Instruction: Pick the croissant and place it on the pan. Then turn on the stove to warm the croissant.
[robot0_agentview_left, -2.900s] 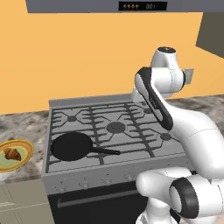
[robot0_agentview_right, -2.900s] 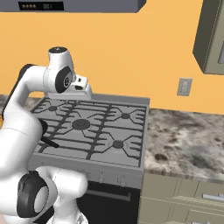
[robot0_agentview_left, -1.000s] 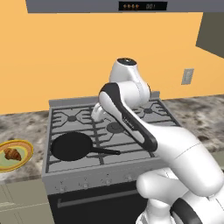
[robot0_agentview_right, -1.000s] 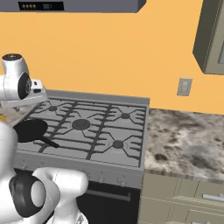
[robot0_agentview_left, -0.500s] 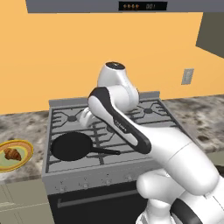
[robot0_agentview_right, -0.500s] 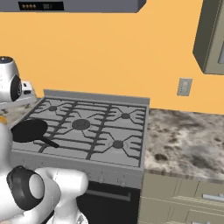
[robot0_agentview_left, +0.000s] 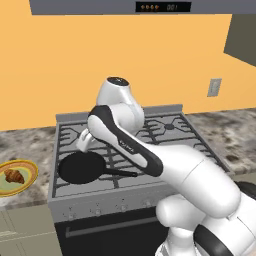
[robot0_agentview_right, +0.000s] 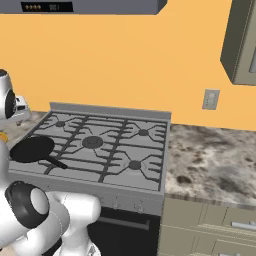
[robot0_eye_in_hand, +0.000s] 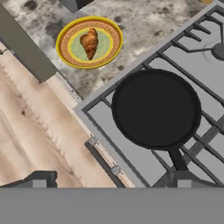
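Nothing's done yet — the croissant (robot0_eye_in_hand: 89, 42) sits on its plate (robot0_eye_in_hand: 65, 46) on the counter, left of the stove (robot0_agentview_left: 165, 131). The pan (robot0_eye_in_hand: 154, 108) is empty, and the gripper (robot0_eye_in_hand: 109, 181) is spread open, holding nothing.

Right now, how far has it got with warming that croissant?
Nothing looks finished yet. The croissant lies on the yellow-rimmed plate on the counter beside the stove, and the pan sits empty on a front burner. The arm reaches over the pan toward the plate side; the gripper is open and empty. Left to do: grasp the croissant, set it in the pan, then turn a stove knob.
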